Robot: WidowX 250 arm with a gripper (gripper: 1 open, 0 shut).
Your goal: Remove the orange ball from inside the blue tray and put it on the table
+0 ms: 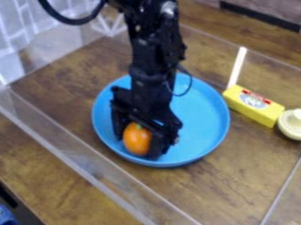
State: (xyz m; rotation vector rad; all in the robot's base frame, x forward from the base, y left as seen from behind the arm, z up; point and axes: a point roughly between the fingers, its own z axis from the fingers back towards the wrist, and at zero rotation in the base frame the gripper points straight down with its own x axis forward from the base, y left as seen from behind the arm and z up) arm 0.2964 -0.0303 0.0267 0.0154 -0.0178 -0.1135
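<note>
The orange ball [136,139] sits inside the blue tray [202,123], toward the near part of its floor and left of the middle as the camera sees it. The black robot arm [153,44] reaches down from the top of the view, and its fingers [161,139] are low in the tray, spread apart around the ball, with dark parts on either side of it and some crossing in front of its edges. The front of the ball shows between them; whether any of the fingers touch it, I cannot tell. The tray rests on the brown wood-grain counter [230,193], its raised rim showing on the right and along the near side. To the right of the tray, apart from it, a yellow box [253,105] lies at a slant, with a printed patch of red and white on it. Just beside the near end of the box is a pale round object [289,123], partly cut off by the edge of the view. A thin white strip [238,66] stretches away beyond the box, and a clear wall [26,48] stands at the upper left
</note>
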